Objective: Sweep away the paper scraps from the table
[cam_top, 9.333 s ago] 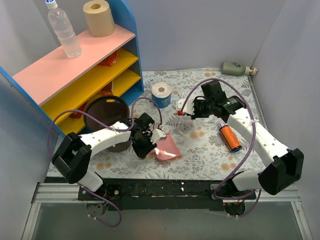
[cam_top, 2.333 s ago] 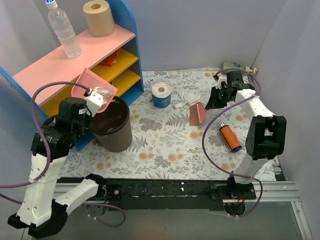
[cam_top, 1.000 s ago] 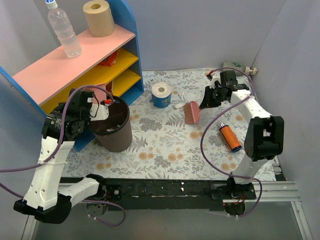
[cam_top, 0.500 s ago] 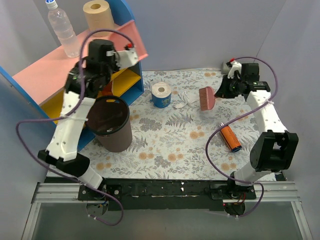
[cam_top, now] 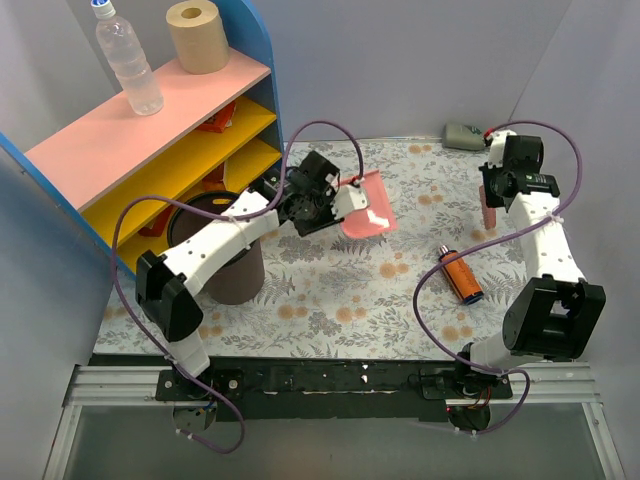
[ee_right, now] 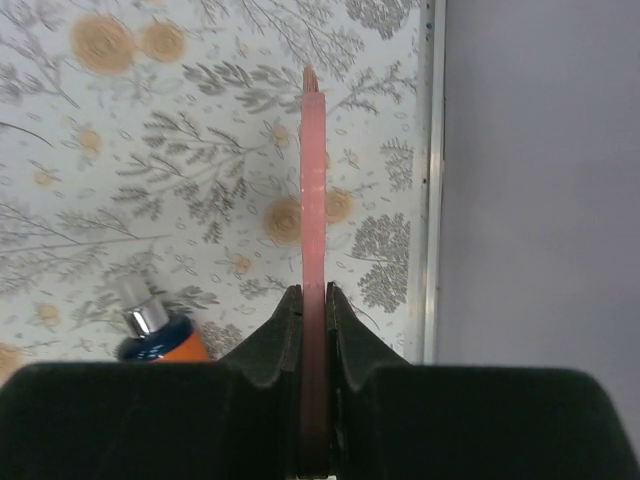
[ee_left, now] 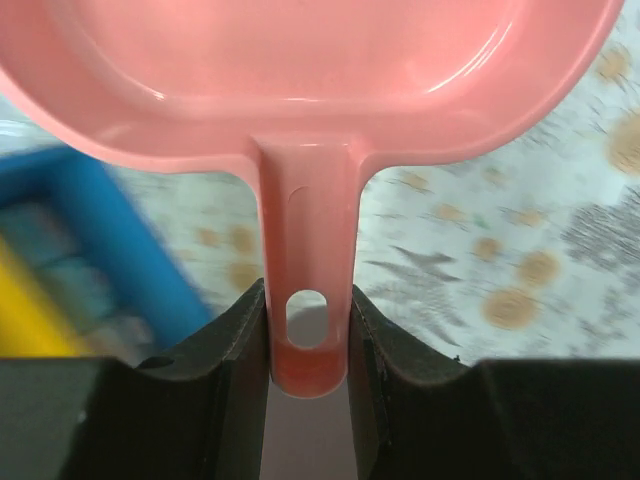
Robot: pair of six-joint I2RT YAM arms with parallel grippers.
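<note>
The dustpan (ee_left: 300,80) was gripped by the left claw (ee_left: 308,330) near the far edge of the surface (cam_top: 400,290), the brush (ee_right: 313,180) by the right claw (ee_right: 313,300) at the right edge. No paper scraps were discernible; any hidden might be scattered by the dustpan.

No readable text.
You had nothing legible in any of the three views. The clear bottle (cam_top: 128,62) on the shelf (cam_top: 150,130), the orange bottle (cam_top: 460,272) on the table (cam_top: 400,290) and the grey bottle (cam_top: 462,135) at the far edge were all too small for print to be made out. Up close, the dustpan (ee_left: 310,80) and the brush (ee_right: 313,250) showed only plain pink plastic.
</note>
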